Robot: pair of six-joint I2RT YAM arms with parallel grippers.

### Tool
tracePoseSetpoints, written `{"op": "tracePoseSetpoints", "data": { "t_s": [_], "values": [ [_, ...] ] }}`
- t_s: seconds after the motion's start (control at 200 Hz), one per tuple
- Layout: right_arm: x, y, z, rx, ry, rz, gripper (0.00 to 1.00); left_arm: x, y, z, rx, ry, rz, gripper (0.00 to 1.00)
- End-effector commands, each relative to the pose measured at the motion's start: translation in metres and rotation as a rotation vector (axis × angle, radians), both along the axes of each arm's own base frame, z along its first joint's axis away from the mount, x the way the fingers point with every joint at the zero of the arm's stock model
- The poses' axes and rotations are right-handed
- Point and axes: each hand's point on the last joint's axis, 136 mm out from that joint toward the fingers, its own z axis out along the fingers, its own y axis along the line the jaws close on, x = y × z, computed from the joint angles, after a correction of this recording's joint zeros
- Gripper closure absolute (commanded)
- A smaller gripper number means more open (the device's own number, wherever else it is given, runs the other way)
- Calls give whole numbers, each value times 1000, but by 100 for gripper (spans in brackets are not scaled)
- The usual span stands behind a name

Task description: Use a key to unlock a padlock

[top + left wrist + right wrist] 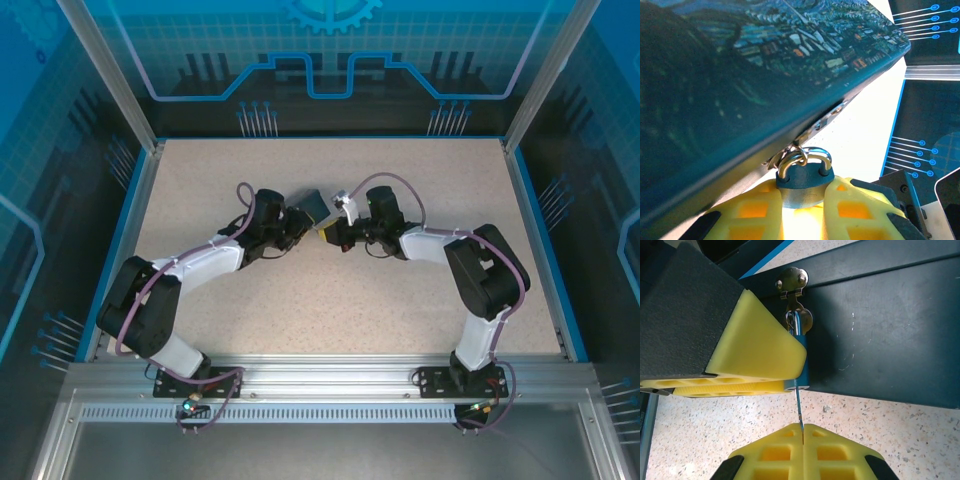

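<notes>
Silver-blue padlock (801, 181), low in the frame, is clamped by the left gripper (804, 194); the key (798, 405) is pinched by the right gripper (802, 431).

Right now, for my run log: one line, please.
left tool: shut on padlock | right tool: shut on key | key: tip at padlock's base

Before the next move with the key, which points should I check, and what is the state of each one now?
1. Left gripper clamps the padlock body: ok.
2. Right gripper pinches the key: ok.
3. Key in line with the padlock's underside: ok.
4. How deep the key sits inside the padlock: cannot tell.
5. Shackle closed through the hasp of the tin: ok.
</notes>
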Motion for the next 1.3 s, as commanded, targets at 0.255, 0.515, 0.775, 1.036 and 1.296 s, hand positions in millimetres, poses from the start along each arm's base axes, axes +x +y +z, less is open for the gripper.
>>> {"op": "tracePoseSetpoints", "data": {
  "t_s": [0.255,0.515,0.775,1.036,1.296],
  "values": [
    [-2,3,19,17,-8,23,100,-11,-10,3,-13,-11,-78,89],
    [1,5,27,43,-10,4,100,-10,-11,-1,-19,-3,-72,89],
    [0,13,29,65,25,-9,100,-9,-11,-2,-17,-1,-71,89],
    [-8,19,28,45,5,16,100,-9,-10,-4,-12,3,-66,89],
    [-3,11,35,47,-8,-14,100,-10,-12,-6,-10,10,-76,89]
  ]
}}
